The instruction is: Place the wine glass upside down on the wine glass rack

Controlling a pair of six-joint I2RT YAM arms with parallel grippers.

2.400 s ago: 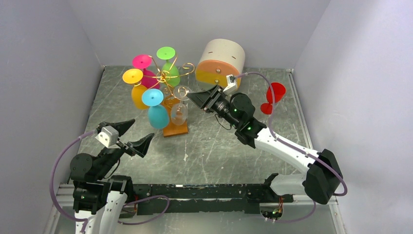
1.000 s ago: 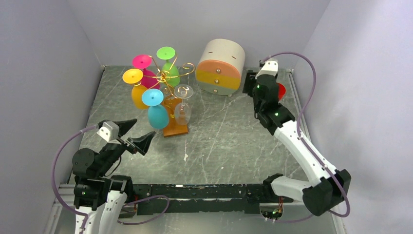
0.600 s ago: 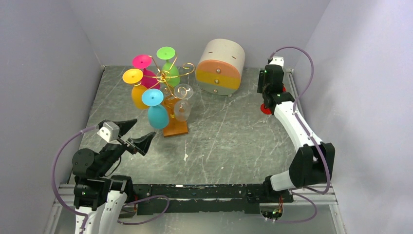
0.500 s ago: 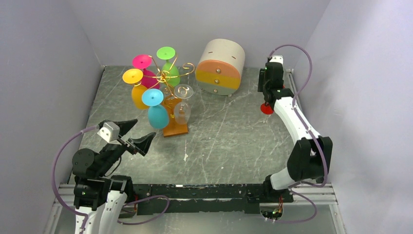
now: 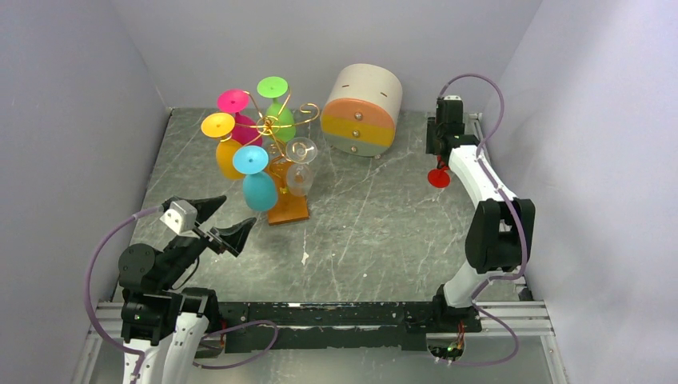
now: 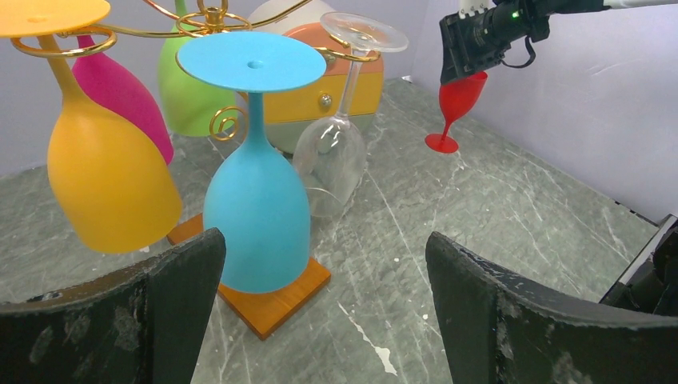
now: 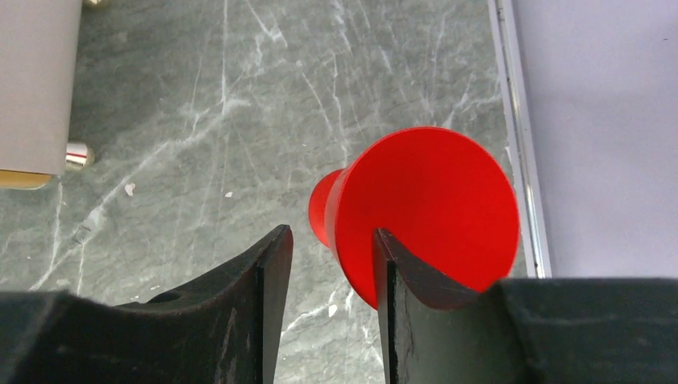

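Note:
A red wine glass (image 5: 437,178) stands upright at the back right of the table, near the wall. My right gripper (image 5: 442,154) hangs over its bowl, jaws partly open. In the right wrist view one finger (image 7: 400,272) sits in front of the red bowl (image 7: 436,200) and the other (image 7: 268,272) outside it, not clamped; the gripper (image 7: 330,234) straddles the rim. The gold wire rack (image 5: 276,126) on its wooden base (image 5: 289,210) carries pink, green, yellow, blue and clear glasses upside down. My left gripper (image 5: 233,213) is wide open and empty at the front left, facing the rack (image 6: 272,300).
A round cream drawer box (image 5: 364,100) with orange and yellow fronts stands at the back centre, left of the red glass; its side shows in the right wrist view (image 7: 36,80). A metal rail (image 7: 520,160) and the right wall lie just beyond the glass.
My right arm has swung from beside the rack to the back right corner and lowered its gripper over the red glass. The left arm has not moved.

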